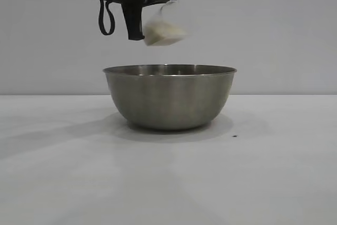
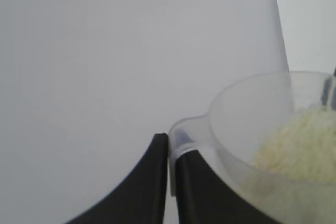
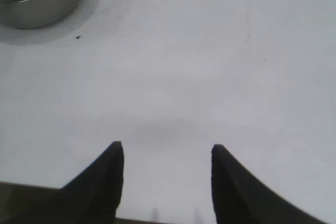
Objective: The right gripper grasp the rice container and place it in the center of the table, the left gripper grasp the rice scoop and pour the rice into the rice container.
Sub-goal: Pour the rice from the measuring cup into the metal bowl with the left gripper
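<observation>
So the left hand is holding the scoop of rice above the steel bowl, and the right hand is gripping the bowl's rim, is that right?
Not quite. The right hand is not on the rim: the right wrist view shows it open over bare table, apart from the steel bowl. The rest holds: in the exterior view the left hand holds the scoop of rice above the bowl.

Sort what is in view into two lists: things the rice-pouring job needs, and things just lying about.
Part of the job:
- rice container, standing on the table
- rice scoop, tilted above the container
- rice in the scoop
- left gripper, jaws shut on the scoop's handle
- right gripper, jaws open over bare table, holding nothing

Just lying about:
- tiny dark speck beside the container
</observation>
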Robot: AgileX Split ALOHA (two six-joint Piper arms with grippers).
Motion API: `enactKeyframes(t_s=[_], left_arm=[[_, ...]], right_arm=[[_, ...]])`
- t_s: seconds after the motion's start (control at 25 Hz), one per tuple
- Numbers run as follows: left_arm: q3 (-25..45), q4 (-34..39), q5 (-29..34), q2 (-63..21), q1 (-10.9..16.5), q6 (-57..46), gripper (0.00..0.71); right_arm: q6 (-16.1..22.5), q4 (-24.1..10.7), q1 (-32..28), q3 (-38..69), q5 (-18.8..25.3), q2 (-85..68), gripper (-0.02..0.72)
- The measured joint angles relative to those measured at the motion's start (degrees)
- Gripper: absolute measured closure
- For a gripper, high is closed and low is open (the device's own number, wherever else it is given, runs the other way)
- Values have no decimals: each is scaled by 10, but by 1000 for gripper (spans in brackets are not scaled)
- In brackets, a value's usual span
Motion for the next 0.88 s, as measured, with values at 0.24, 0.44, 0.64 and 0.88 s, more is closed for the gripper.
enactKeyframes(t_s=[0.24, 0.44, 0.64, 0.88], left_arm=[[0, 0, 0, 0, 0, 24, 710], [0, 0, 0, 0, 0, 81, 710], [0, 0, 0, 0, 0, 101, 710], [0, 2, -1, 0, 0, 132, 710]], right_arm=[[0, 0, 0, 0, 0, 0, 376], [0, 0, 0, 0, 0, 0, 376], [0, 0, 0, 0, 0, 0, 376], [0, 0, 0, 0, 0, 0, 376]])
